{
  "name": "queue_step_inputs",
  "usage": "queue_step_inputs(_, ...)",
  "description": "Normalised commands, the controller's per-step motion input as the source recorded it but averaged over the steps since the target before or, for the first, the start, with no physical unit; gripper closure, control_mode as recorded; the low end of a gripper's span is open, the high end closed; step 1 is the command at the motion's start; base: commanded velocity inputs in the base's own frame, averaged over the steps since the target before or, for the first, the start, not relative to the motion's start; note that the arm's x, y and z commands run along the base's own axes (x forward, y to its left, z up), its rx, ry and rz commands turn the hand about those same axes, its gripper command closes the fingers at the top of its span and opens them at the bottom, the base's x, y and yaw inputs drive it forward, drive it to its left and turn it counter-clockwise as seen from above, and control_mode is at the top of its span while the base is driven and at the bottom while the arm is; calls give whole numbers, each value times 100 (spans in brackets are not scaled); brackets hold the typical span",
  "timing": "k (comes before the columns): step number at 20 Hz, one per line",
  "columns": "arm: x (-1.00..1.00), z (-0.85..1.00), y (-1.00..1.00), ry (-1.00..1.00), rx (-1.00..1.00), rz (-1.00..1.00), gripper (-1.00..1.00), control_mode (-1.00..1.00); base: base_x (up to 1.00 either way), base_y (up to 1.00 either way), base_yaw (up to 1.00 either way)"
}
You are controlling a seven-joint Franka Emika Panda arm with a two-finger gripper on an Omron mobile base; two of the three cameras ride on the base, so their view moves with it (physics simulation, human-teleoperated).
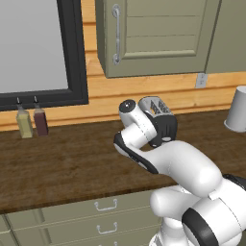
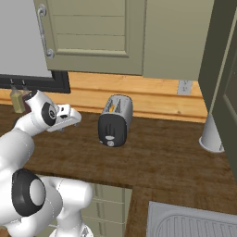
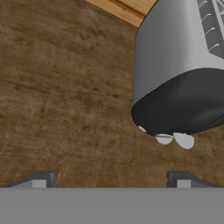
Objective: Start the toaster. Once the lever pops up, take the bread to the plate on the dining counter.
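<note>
Left base view: white arm (image 1: 187,178) foremost, toaster (image 1: 161,113) partly behind it on the desk (image 1: 67,163). Right base view: gripper (image 2: 74,119) hangs left of the toaster (image 2: 115,121). Hand view: fingertips (image 3: 41,179) spread apart, grasping nothing; toaster (image 3: 183,74) ahead, right.

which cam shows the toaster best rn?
Right base view: the whole toaster stands unblocked on the wood counter, black end with lever and slotted top visible. Hand view crops it close: grey side, black end. Left base view: the arm hides its left part, leaving the slotted top and much of the black end.
</note>
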Motion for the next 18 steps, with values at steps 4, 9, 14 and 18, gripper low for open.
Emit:
queue_step_inputs(4, 0, 0, 0, 0, 0, 0, -100, -100, 0, 0, 0)
queue_step_inputs(9, 0, 0, 0, 0, 0, 0, -100, -100, 0, 0, 0)
queue_step_inputs(14, 0, 0, 0, 0, 0, 0, -100, -100, 0, 0, 0)
queue_step_inputs(18, 0, 0, 0, 0, 0, 0, -100, -100, 0, 0, 0)
